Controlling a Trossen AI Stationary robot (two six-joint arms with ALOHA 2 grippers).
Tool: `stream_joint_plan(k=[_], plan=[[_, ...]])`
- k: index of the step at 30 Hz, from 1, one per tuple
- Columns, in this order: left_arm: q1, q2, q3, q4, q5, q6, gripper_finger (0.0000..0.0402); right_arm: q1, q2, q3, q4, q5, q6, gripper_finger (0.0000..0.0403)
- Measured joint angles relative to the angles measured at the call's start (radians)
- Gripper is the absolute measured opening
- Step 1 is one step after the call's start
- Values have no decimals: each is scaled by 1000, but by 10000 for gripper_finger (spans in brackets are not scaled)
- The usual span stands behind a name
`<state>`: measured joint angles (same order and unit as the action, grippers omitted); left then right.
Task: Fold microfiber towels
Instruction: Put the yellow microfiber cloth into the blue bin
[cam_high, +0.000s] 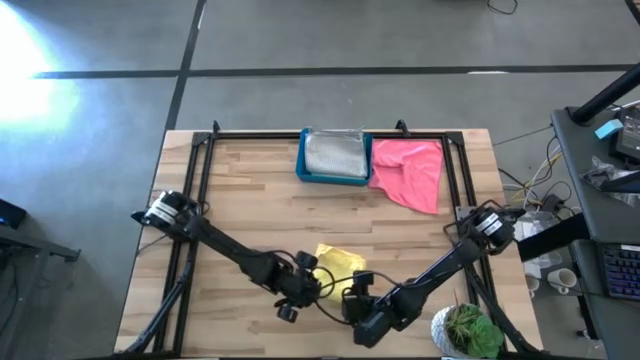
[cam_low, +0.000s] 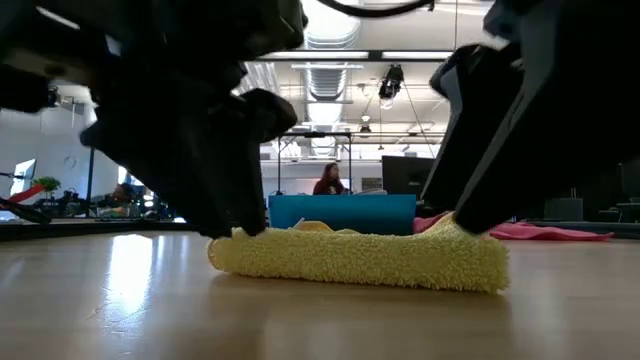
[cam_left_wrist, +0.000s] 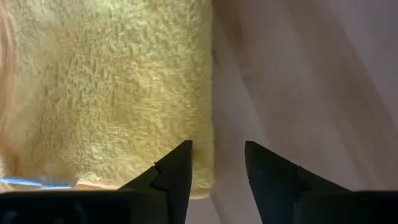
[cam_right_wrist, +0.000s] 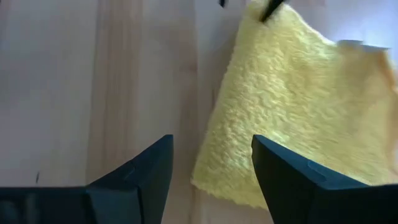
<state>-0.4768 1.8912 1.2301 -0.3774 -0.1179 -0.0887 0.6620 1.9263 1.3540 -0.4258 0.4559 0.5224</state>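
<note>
A yellow microfiber towel (cam_high: 338, 263), folded into a thick pad, lies flat on the wooden table near its front edge. My left gripper (cam_left_wrist: 217, 146) stands open at the pad's left end, one finger over the towel's edge (cam_left_wrist: 202, 124), the other over bare wood. My right gripper (cam_right_wrist: 211, 140) is open at the pad's right end, with a towel corner (cam_right_wrist: 217, 177) between its fingers. In the low view both grippers come down onto the pad's two ends (cam_low: 235, 228) (cam_low: 465, 222). A grey towel (cam_high: 335, 155) lies in the blue bin (cam_high: 303, 160); a pink towel (cam_high: 410, 172) lies crumpled beside it. My left gripper slants down over the yellow towel's left edge (cam_low: 240, 235); whether a fingertip touches the pile, I cannot tell. My right gripper slants down over the towel's right end (cam_low: 470, 228), fingers either side of the corner; whether they touch it, I cannot tell.
The blue bin stands at the far edge, middle, with the pink towel to its right. A potted green plant (cam_high: 468, 330) sits at the near right corner. Black frame rails (cam_high: 200, 170) run along the table's left, right and far sides. Bare wood lies between the yellow towel and the bin.
</note>
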Motion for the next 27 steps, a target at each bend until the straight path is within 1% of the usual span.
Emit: stream_joint_plan(k=[4,10,20,24,27], plan=[[0,22,0,0,-33,-6,132,-5,24,0,10,-13,0,208],[-1,19,0,-2,-77,-2,132,-7,49,0,13,-19,21,208],[-16,5,2,-24,-85,1,132,-21,80,3,-13,-29,110,208],[-24,2,2,-22,-146,73,132,-24,80,3,-16,-42,115,205],[-17,22,2,-21,-152,102,132,-26,80,3,-15,-45,114,201]])
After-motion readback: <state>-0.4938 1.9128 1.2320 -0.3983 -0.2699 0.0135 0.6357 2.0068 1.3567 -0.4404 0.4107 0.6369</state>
